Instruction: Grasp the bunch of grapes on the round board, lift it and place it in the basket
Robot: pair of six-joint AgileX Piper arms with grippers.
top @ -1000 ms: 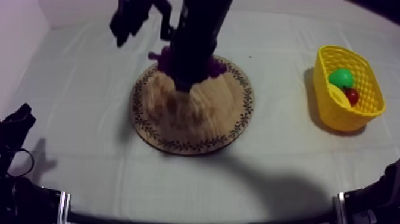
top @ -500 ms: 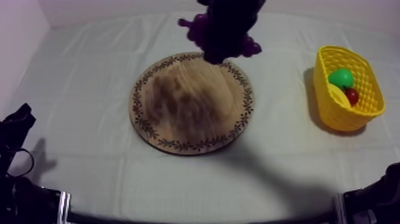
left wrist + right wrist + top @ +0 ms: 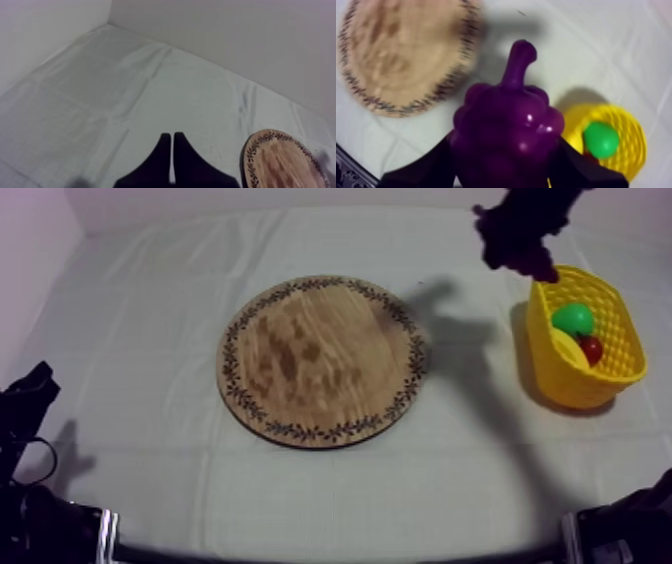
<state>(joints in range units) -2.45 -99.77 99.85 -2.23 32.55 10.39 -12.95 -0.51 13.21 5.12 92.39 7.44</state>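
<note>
Tabletop (image 3: pixel 150 318): wooden board (image 3: pixel 320 363) bare. The right gripper (image 3: pixel 503 167) clasps the grapes (image 3: pixel 506 127) near the yellow basket (image 3: pixel 547 338), unreleased; the left gripper (image 3: pixel 172 150) has its fingers together.

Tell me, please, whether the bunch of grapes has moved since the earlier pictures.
Yes. The right gripper carried the bunch of grapes rightward from over the wooden board to the rim of the yellow basket.

In the top view the grapes (image 3: pixel 518 248) and the right arm (image 3: pixel 545 200) were one dark blur that ran off the edge. In the right wrist view the grapes hid part of the basket (image 3: pixel 632 131). The left wrist view cut off the board (image 3: pixel 280 161).
</note>
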